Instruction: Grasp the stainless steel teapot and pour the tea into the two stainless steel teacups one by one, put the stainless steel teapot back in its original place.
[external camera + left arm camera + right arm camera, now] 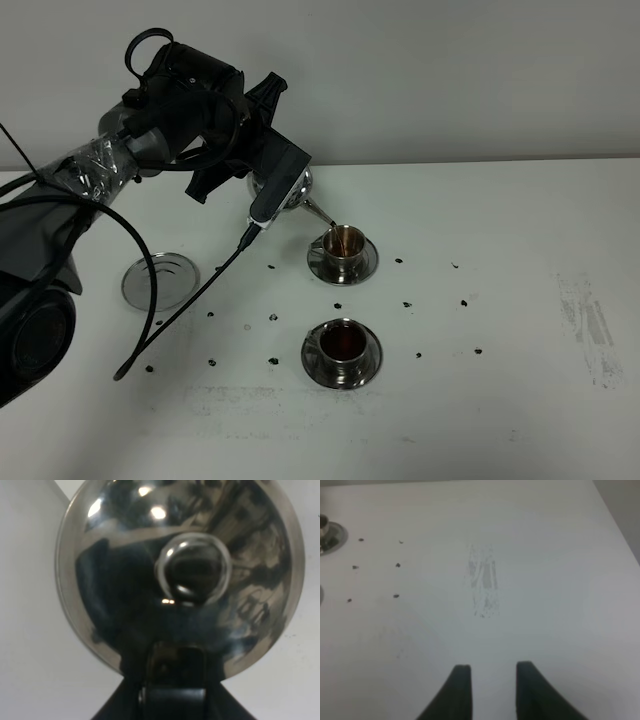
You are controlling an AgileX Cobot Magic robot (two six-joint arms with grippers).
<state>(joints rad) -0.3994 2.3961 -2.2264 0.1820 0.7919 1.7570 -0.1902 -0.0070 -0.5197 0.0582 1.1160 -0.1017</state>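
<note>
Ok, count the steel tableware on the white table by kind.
Shiny squat steel teapot: 1
Small steel teacups with side handles: 2
Round steel saucers: 2
Flat round steel coaster disc: 1
Total: 6

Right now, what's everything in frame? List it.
teapot: one, shiny steel, held tilted, spout over the far teacup
far teacup: one, steel, on saucer, mid-table, receiving tea
near teacup: one, steel, on saucer, holds dark tea
coaster disc: one, steel, bare, left of the cups
specks: many, dark, scattered around the cups
scuff mark: one, grey, table's right side
table: one, white
left gripper: black, shut on the teapot
right gripper: black, open, above bare table
</note>
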